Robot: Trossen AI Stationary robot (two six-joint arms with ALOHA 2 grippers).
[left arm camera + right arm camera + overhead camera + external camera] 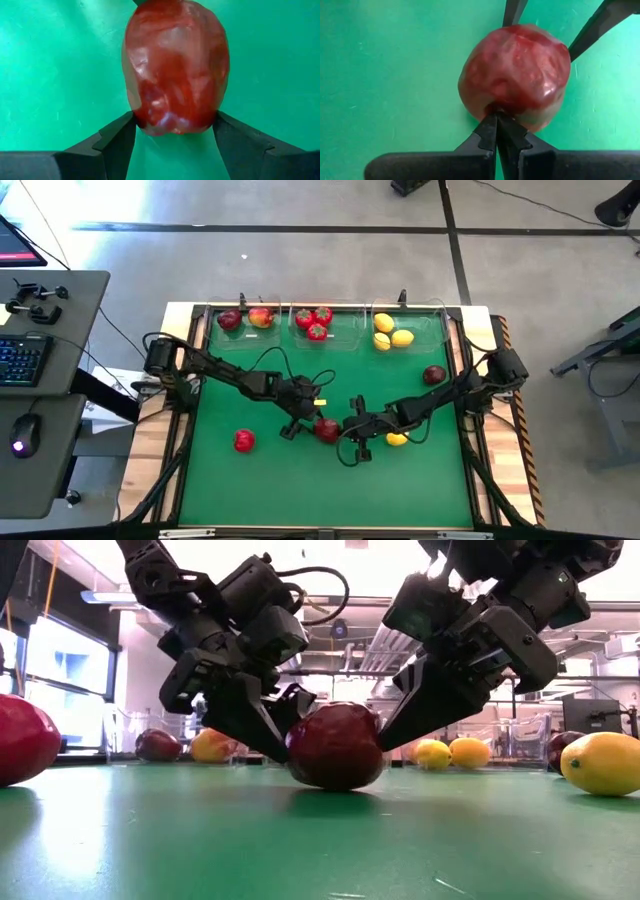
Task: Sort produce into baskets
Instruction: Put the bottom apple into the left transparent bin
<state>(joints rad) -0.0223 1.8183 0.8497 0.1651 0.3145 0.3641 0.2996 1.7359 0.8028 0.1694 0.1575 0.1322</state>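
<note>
Both claws on one dark red apple [327,430]

Centre of frame on the green mat [270,480]: left claw [175,132] straddles it, fingers seemingly touching (hard to say if gripping); right claw [497,125] pressed together against its side.

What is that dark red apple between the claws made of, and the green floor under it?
The apple looks like shiny, smooth plastic: light gleams off its skin in pale patches. It's probably a toy, though I can't be sure. The green mat looks smooth, maybe rubber, with some shine.
</note>
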